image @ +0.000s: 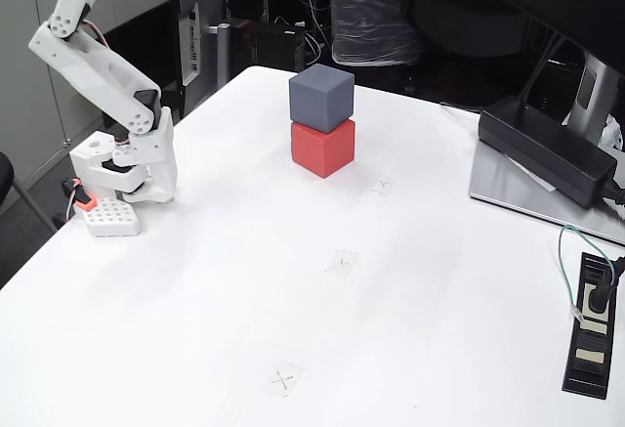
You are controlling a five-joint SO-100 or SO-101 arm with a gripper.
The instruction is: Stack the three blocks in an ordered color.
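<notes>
- Nearest the camera we see a small taped cross mark (284,379) on the white counter (195,329); two more crosses (342,262) run in a line away from it toward the blocks.
- Farther back, near the counter's far edge, we find the red block (323,149) resting on the counter.
- We see the grey block (321,96) sitting directly on top of the red one, twisted slightly so its edges do not quite line up with those below.
- Both are cubes, so we can name no long axis; each turns a corner edge toward the camera.
- At the left edge we see the white arm (103,75) reaching up out of view, well apart from the stack.
- Its pincer (103,214) is out of view, well above the counter; we cannot tell whether its jaws are parted or closed.
- On the right we see a long black power brick (547,149) lying on a grey plate.
</notes>
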